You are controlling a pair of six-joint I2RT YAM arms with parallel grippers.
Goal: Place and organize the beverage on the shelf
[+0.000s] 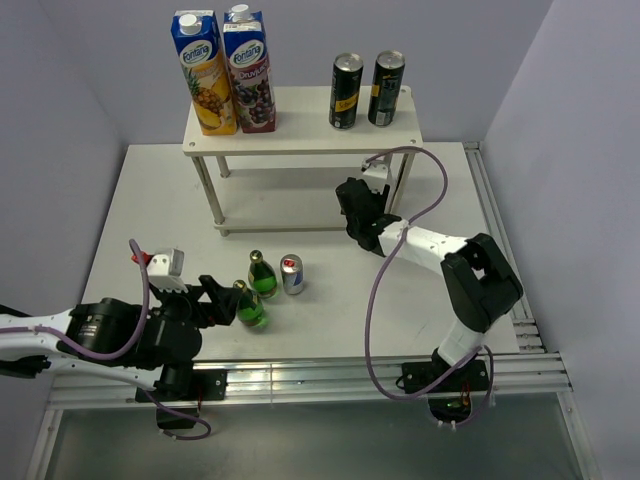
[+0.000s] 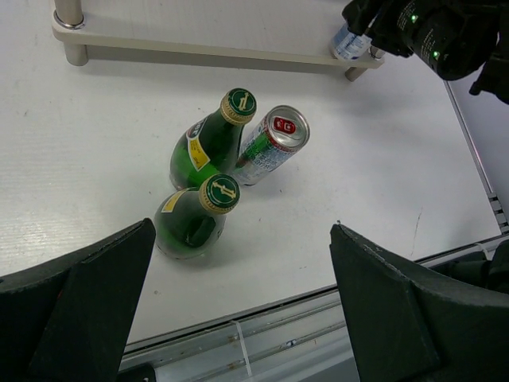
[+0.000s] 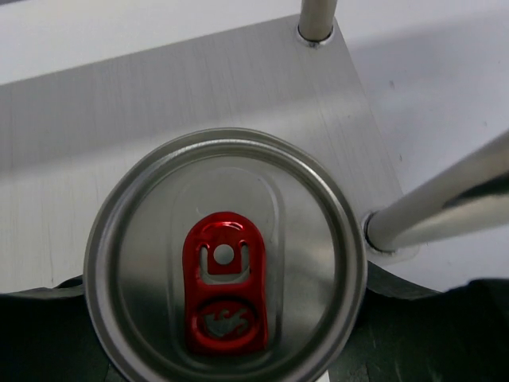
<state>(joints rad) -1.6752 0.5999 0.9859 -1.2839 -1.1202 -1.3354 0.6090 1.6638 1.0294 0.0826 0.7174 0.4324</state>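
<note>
— How is the scene lit?
— Evenly, from overhead; soft shadows are cast beneath the shelf (image 1: 300, 132).
— And sharpness?
— The can (image 3: 225, 263) is rendered crisply, with mild glare; the nearest shelf leg (image 3: 445, 199) is blurred.

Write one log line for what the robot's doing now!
right gripper: holding silver can at lower shelf | left gripper: open, near green bottles | top: two dark cans

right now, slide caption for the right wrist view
Silver can in the right jaws at a corner of the lower shelf board
</note>
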